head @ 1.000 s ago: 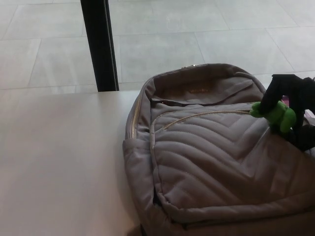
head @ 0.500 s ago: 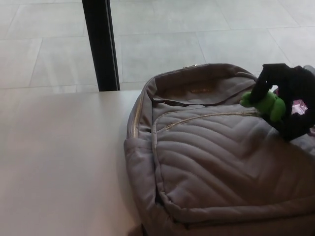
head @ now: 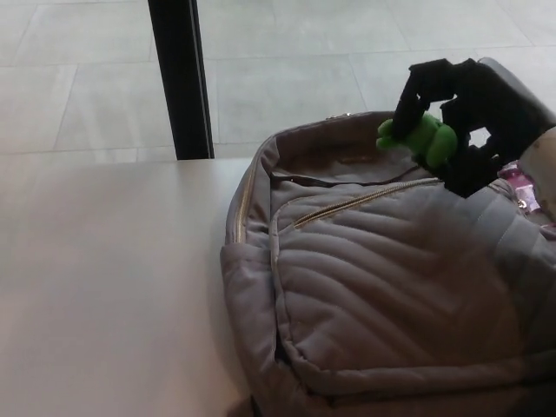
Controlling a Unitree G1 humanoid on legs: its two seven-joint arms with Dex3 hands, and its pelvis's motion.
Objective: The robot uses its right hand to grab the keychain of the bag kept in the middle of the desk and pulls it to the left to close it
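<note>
While pinching a small green keychain figure (head: pixel 421 137) between thumb and fingers (head: pixel 415 87), hovering as the robot's black right hand (head: pixel 469 104) at about 1 o'clock, over the top edge of a grey quilted backpack (head: pixel 391 287). Grasping the figure from the right, with fingers curling around its upper part and the green body poking out toward 9 o'clock. Holding it near the backpack's upper rim; not possible to tell whether it is touching the fabric underneath.

Looking down on the backpack lying flat and filling the frame from centre to 5 o'clock, resting on a pale desk (head: pixel 104 287) that is stretching away toward 8 o'clock. Tracing a gold zipper (head: pixel 347 204) slanting across the front panel, starting near centre and climbing toward the hand at 2 o'clock. Showing a dark gap (head: pixel 313 181) just above that zipper, under the top flap, gaping open there.

Catching a scrap of something pink (head: pixel 519 178) at 3 o'clock, just below the hand, too small to identify. Taking in a black vertical post (head: pixel 181 78) at 11 o'clock beyond the desk, and pale floor tiles (head: pixel 287 61) running across the top.
</note>
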